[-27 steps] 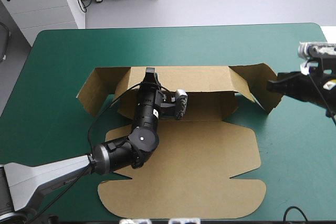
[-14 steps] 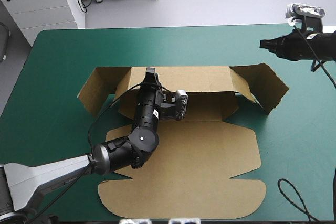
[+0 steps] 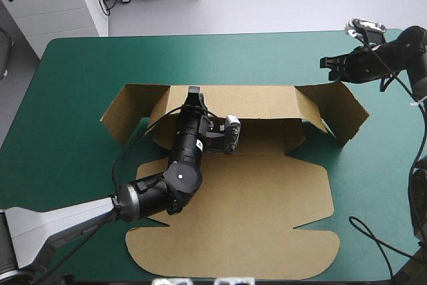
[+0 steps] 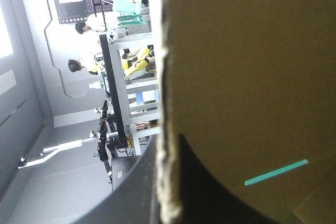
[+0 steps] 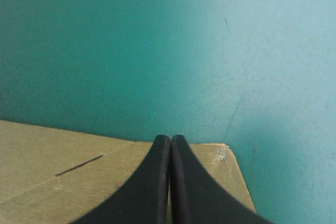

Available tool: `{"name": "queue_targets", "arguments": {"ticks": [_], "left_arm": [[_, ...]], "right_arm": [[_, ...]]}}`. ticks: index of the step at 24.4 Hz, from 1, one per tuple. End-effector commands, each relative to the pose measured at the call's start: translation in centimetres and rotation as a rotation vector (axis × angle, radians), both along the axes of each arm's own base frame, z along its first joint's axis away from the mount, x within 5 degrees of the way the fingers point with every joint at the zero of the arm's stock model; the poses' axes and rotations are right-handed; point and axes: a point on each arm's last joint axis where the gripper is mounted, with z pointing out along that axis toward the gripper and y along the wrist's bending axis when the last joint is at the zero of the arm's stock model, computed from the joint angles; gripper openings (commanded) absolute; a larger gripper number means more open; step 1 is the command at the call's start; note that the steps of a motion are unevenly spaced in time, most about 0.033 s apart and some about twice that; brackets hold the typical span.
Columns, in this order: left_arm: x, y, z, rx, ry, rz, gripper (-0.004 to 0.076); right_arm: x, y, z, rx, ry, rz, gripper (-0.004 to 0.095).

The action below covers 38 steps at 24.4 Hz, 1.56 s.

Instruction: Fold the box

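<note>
The brown box (image 3: 267, 191) lies in the middle of the table, its lid flat toward the front edge. Its back wall (image 3: 260, 101) stands raised, with side flaps (image 3: 343, 108) angled out at both ends. My left gripper (image 3: 192, 93) is shut on the back wall's top edge. In the left wrist view the board (image 4: 247, 66) runs between the fingers of that gripper (image 4: 169, 182). My right gripper (image 3: 324, 63) hovers shut and holding nothing, just beyond the right flap. In the right wrist view this gripper (image 5: 170, 139) points past a board corner (image 5: 63, 166) onto the cover.
Teal-green cover (image 3: 233, 58) stretches from the box to the table's far edge. A white cabinet (image 3: 53, 5) stands off the far left corner. The left side flap (image 3: 123, 108) leans outward toward the table's left edge.
My right gripper has left the right flap and moved toward the far edge, then slightly left. The right flap now leans a little farther outward. The left arm has not moved.
</note>
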Motion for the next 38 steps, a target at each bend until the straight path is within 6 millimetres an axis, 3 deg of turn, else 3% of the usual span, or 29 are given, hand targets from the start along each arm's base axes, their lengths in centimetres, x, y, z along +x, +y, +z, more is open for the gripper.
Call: {"name": "queue_targets", "arguments": {"ticks": [1,5,13,21,29,38], "left_arm": [[-0.3,0.3,2.8,-0.048,-0.095,-0.002,-0.0008],[-0.3,0.3,2.8,-0.048,-0.095,-0.002,-0.0008],[-0.3,0.3,2.8,-0.08,-0.09,0.003,-0.0008],[-0.2,0.3,2.8,-0.087,-0.091,0.005,-0.0008],[-0.2,0.3,2.8,-0.088,-0.092,0.005,-0.0008],[1.0,0.9,4.0,-0.101,-0.11,0.033,0.0]], "right_arm": [[-1.3,0.4,2.6,0.021,-0.041,0.03,-0.0016],[-2.3,0.7,2.3,0.026,0.051,0.082,-0.0016],[-3.5,0.8,3.2,0.015,0.038,0.066,-0.0016],[-7.6,2.1,1.7,0.03,0.064,0.145,-0.0016],[-11.0,2.3,2.7,0.03,0.059,0.128,-0.0016],[-11.5,2.5,1.4,0.047,0.102,0.129,-0.0018]]}}
